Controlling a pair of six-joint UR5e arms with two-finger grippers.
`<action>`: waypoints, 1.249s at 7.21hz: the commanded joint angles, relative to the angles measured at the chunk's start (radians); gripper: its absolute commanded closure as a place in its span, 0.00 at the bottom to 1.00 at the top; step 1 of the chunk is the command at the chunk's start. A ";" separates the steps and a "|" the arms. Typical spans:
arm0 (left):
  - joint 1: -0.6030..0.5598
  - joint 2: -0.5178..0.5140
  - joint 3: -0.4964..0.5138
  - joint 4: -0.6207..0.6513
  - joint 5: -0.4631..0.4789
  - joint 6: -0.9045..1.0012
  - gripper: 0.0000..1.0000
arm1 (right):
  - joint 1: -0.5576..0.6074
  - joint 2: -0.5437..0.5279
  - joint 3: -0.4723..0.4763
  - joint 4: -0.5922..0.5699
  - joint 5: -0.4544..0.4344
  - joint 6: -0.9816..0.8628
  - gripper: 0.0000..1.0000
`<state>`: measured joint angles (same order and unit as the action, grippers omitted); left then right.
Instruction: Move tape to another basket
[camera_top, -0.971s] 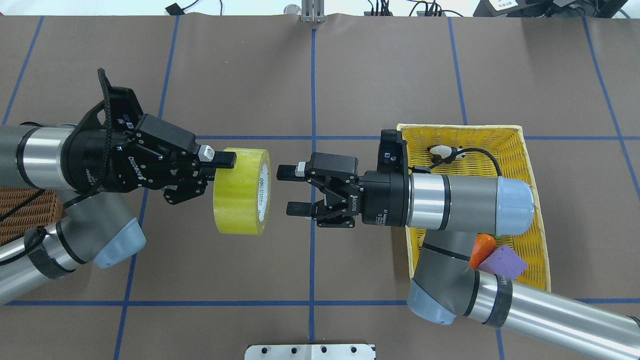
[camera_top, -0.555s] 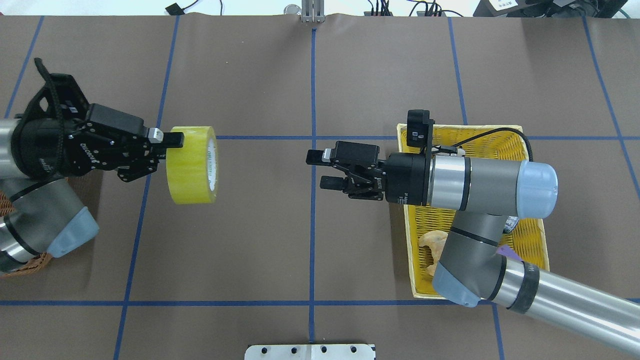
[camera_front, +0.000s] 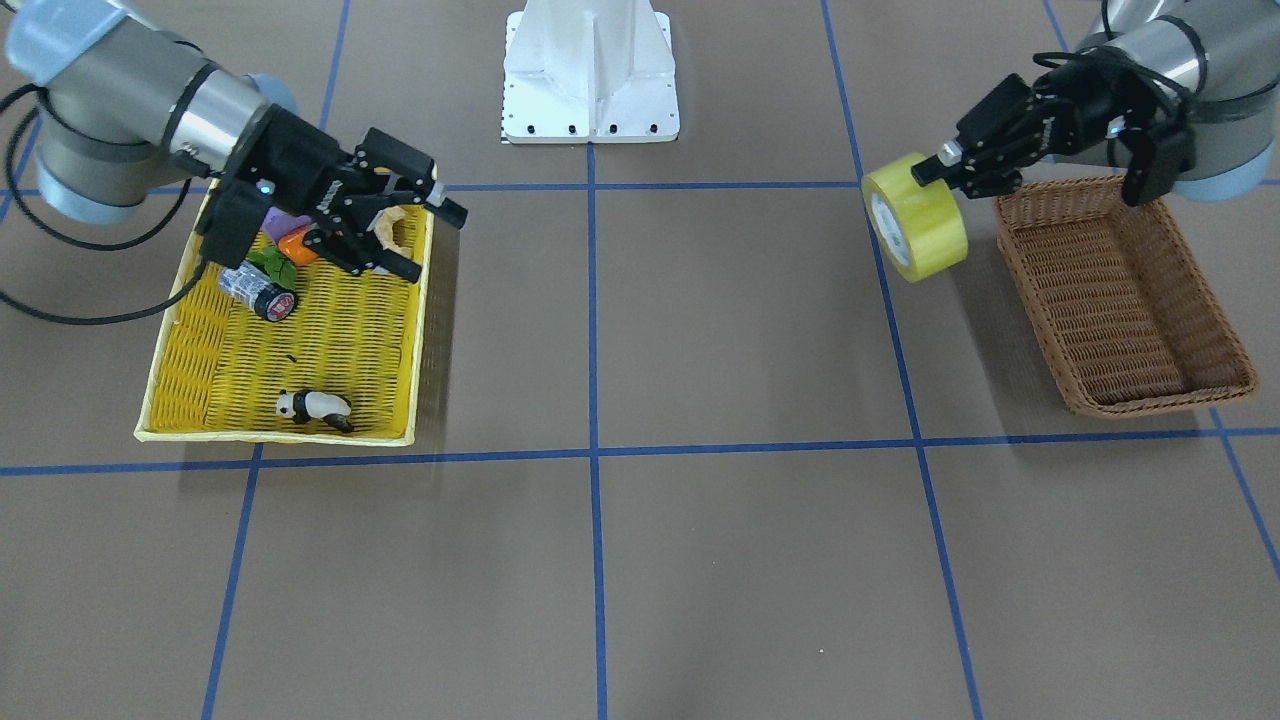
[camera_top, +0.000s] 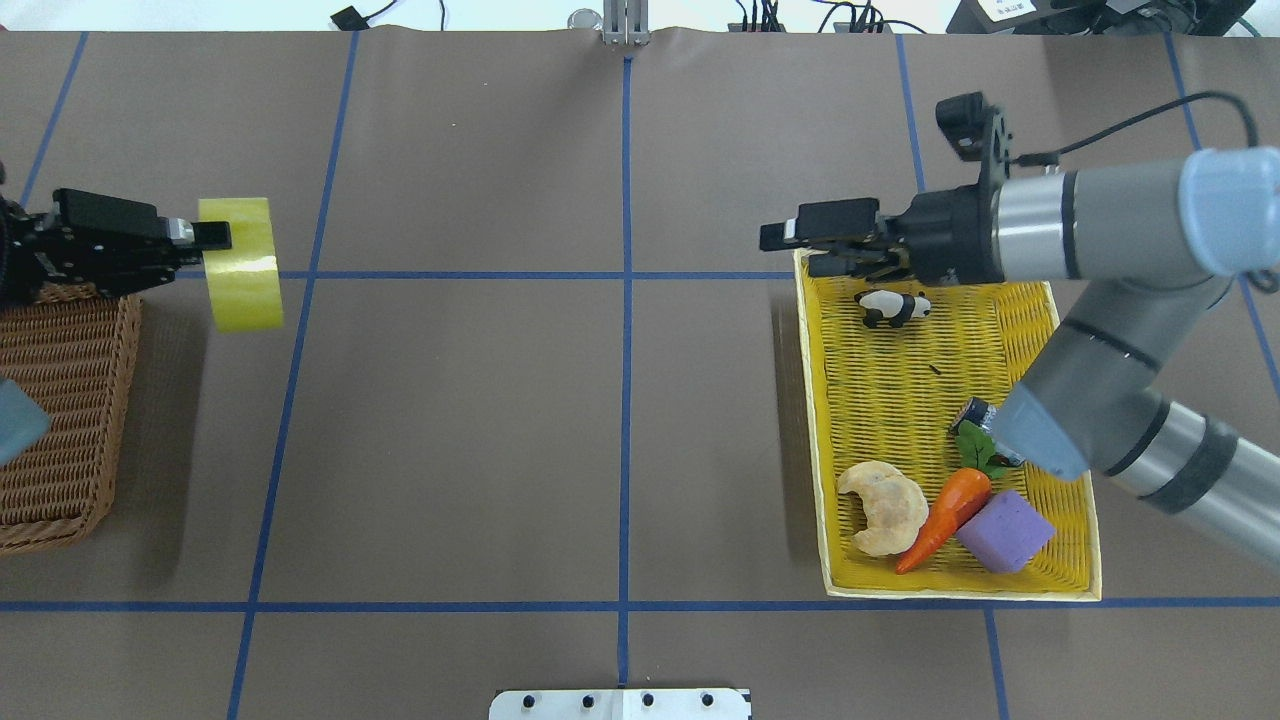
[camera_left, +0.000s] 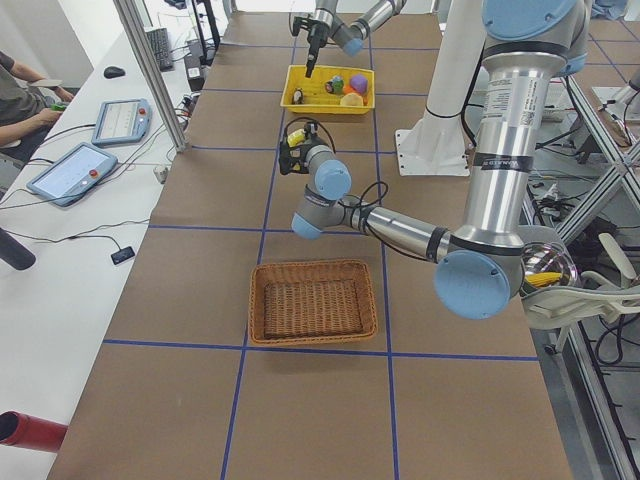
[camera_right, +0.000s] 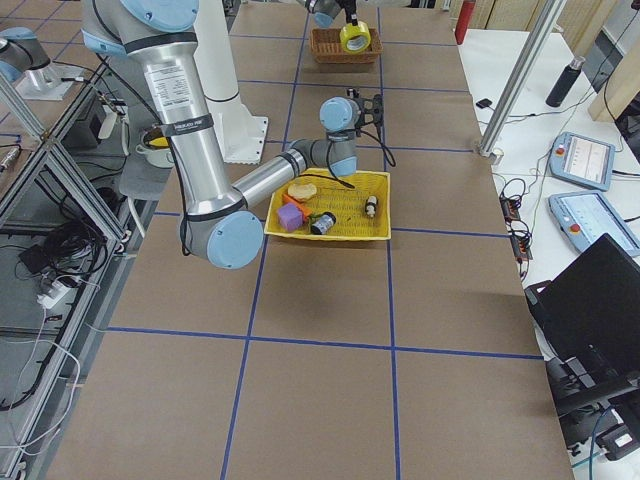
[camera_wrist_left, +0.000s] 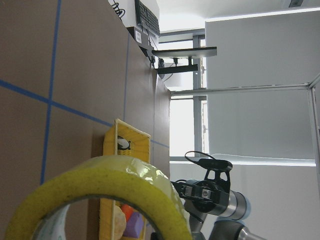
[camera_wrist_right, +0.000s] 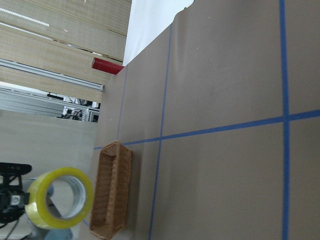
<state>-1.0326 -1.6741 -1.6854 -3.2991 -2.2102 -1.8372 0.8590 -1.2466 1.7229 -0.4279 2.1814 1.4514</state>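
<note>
The tape (camera_top: 240, 265) is a wide yellow roll held on edge in the air. My left gripper (camera_top: 212, 238) is shut on its rim, just to the inner side of the brown wicker basket (camera_top: 60, 400), not over it. The front-facing view shows the tape (camera_front: 915, 218) beside that basket, which holds nothing. The tape fills the bottom of the left wrist view (camera_wrist_left: 100, 195). My right gripper (camera_top: 795, 250) is open and empty above the far left corner of the yellow basket (camera_top: 1085, 590).
The yellow basket holds a toy panda (camera_top: 890, 306), a croissant (camera_top: 885, 505), a carrot (camera_top: 940, 515), a purple block (camera_top: 1005, 530) and a small grey cylinder (camera_front: 258, 292). The robot's white base (camera_front: 590, 80) stands mid-table on its side.
My left arm has drawn the tape leftwards, away from the table's middle, up to the brown basket's edge. My right gripper has pulled back rightwards to the yellow basket's far corner, still open.
</note>
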 joint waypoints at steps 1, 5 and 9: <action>-0.203 0.045 0.000 0.296 -0.143 0.318 1.00 | 0.191 -0.013 0.003 -0.333 0.159 -0.342 0.00; -0.293 0.184 -0.007 0.765 -0.183 0.978 1.00 | 0.340 -0.177 0.006 -0.682 0.156 -0.983 0.00; -0.253 0.228 -0.013 0.995 -0.172 1.006 1.00 | 0.402 -0.333 0.079 -0.742 0.179 -1.108 0.00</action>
<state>-1.3100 -1.4551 -1.6970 -2.3663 -2.3866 -0.8347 1.2541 -1.5347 1.7701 -1.1602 2.3452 0.3534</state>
